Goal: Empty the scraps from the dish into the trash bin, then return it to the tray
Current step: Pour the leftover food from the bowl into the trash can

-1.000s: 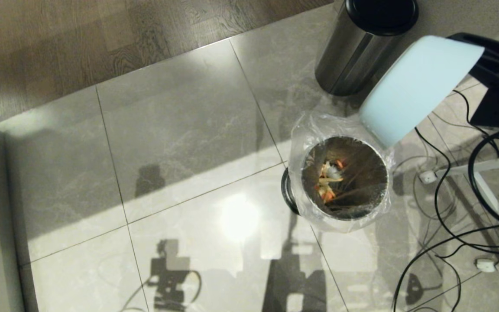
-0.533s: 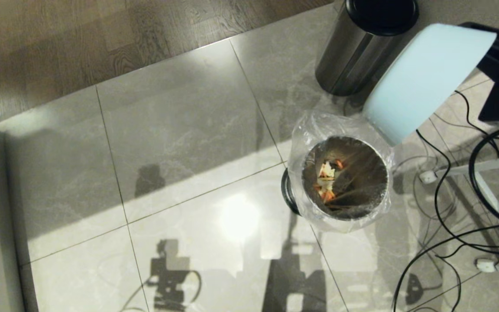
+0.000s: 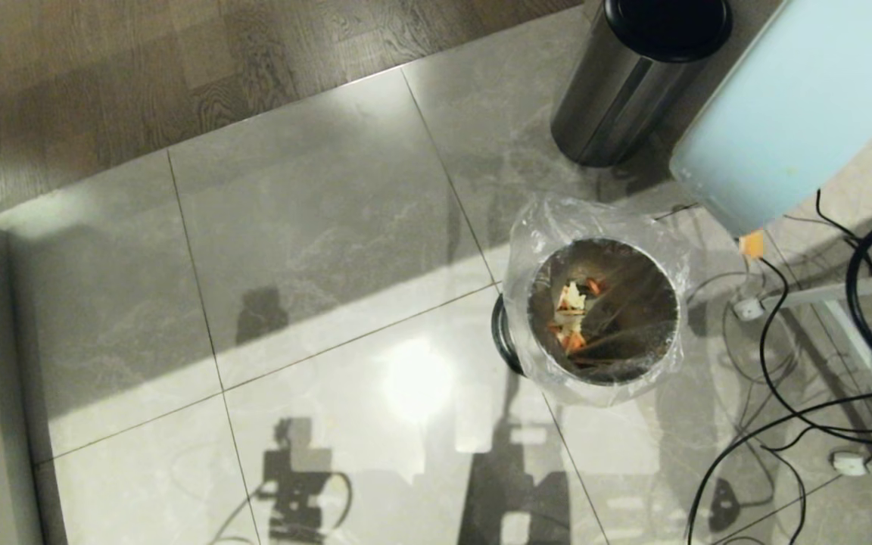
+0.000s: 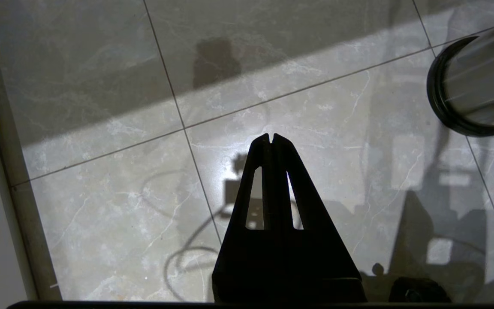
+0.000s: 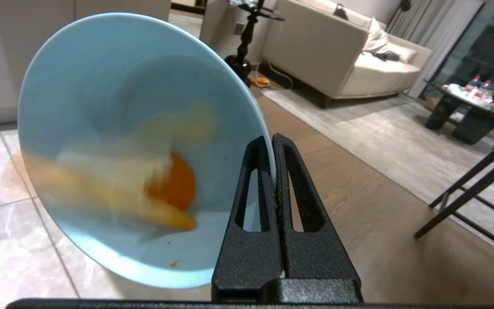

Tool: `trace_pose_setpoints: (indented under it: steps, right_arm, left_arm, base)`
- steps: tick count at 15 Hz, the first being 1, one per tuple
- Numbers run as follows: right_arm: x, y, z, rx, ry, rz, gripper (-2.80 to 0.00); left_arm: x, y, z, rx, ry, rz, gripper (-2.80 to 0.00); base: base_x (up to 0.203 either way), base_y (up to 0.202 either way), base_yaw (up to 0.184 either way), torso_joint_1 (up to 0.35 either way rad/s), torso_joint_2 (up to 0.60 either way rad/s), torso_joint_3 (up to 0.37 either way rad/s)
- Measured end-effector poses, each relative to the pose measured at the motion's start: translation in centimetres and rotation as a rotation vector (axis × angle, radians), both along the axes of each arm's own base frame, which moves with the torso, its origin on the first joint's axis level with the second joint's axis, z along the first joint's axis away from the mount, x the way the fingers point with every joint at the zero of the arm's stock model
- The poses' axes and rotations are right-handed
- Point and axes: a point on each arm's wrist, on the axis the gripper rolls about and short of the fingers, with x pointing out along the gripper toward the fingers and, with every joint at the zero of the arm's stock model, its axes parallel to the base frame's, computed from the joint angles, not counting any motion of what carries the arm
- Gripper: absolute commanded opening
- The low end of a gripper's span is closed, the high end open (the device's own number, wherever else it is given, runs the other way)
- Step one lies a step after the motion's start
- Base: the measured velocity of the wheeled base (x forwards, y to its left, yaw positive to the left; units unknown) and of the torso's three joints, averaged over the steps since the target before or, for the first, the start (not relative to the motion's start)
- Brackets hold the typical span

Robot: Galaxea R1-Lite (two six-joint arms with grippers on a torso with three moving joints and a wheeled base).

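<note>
**Tipping under way, tray return still to come**

Head view: dish (image 3: 792, 121) tilted beside the trash bin (image 3: 595, 314), some scraps (image 3: 571, 314) inside, one piece at its rim. Left wrist: left end effector (image 4: 272, 138) closed, empty. Right wrist: right end effector (image 5: 271, 141) pinches the dish rim; food remains inside. No writing legible.

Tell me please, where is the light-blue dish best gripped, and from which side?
Grip the thin rim of the dish, coming edge-on from outside. The wall flares wide and smooth, so only the rim fits between fingers; the right gripper pinches it exactly so.
</note>
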Motion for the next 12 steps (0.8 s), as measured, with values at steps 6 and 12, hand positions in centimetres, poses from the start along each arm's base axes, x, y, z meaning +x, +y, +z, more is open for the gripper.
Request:
trace_pose_setpoints:
  steps: [6,12]
  right_arm:
    - [-0.9,0.2,1.4,0.057,-0.004,0.017,-2.80]
    - [-1.1,0.4,1.2,0.058,-0.002,0.025,-2.80]
  left_arm:
    - [0.0,0.0,0.0,0.000,0.000,-0.001,-2.80]
    - [0.0,0.0,0.0,0.000,0.000,-0.001,-2.80]
  base:
    - [0.000,0.000,0.000,0.000,0.00,0.000]
    - [0.000,0.000,0.000,0.000,0.00,0.000]
